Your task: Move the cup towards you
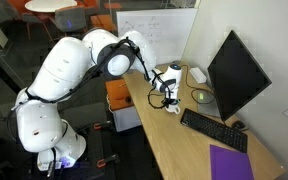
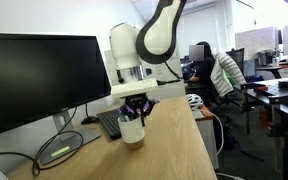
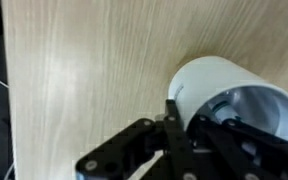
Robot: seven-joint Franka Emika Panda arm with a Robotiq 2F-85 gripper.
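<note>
The cup (image 2: 133,134) is a small white mug with a light grey interior, standing on the wooden desk in front of the keyboard. It also shows in an exterior view (image 1: 171,104) and in the wrist view (image 3: 219,85). My gripper (image 2: 134,112) comes down on it from above. In the wrist view the gripper (image 3: 187,118) has one black finger outside the cup's wall and the other inside the rim, shut on the wall. The cup's handle is hidden.
A black keyboard (image 1: 214,130) and a monitor (image 1: 234,75) stand behind the cup. A flat greenish label (image 1: 202,97) and a white rounded device (image 1: 197,74) lie near the monitor. A purple notebook (image 1: 231,163) lies at the desk's end. The desk edge (image 2: 206,140) is close by.
</note>
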